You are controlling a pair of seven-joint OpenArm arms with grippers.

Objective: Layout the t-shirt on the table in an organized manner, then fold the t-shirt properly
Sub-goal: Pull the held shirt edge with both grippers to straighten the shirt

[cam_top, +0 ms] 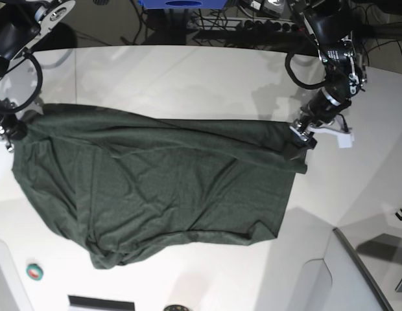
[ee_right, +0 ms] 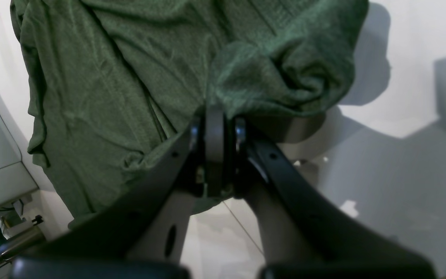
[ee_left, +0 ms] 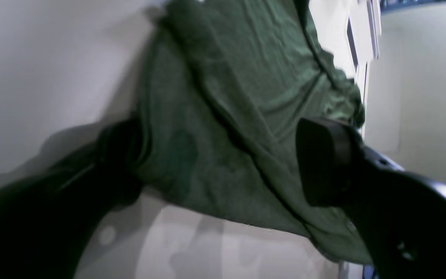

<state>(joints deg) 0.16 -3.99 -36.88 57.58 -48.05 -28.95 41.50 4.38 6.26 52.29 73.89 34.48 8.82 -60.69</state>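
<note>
The dark green t-shirt (cam_top: 168, 188) lies spread and wrinkled across the white table (cam_top: 188, 78), its lower edge bunched. In the base view my right gripper (cam_top: 11, 127) is at the shirt's far left corner. The right wrist view shows that gripper (ee_right: 215, 116) shut on a bunched fold of the t-shirt (ee_right: 130, 69). My left gripper (cam_top: 300, 138) is at the shirt's right corner. In the left wrist view it (ee_left: 223, 166) stands open, its fingers (ee_left: 323, 162) wide apart over the t-shirt (ee_left: 227, 97), with no fabric pinched.
A small green round object (cam_top: 35, 271) lies near the table's front left. A grey panel (cam_top: 356, 272) sits at the front right, with a small dark hook (cam_top: 401, 215) beyond it. Cables and a blue object (cam_top: 181, 5) are behind the table.
</note>
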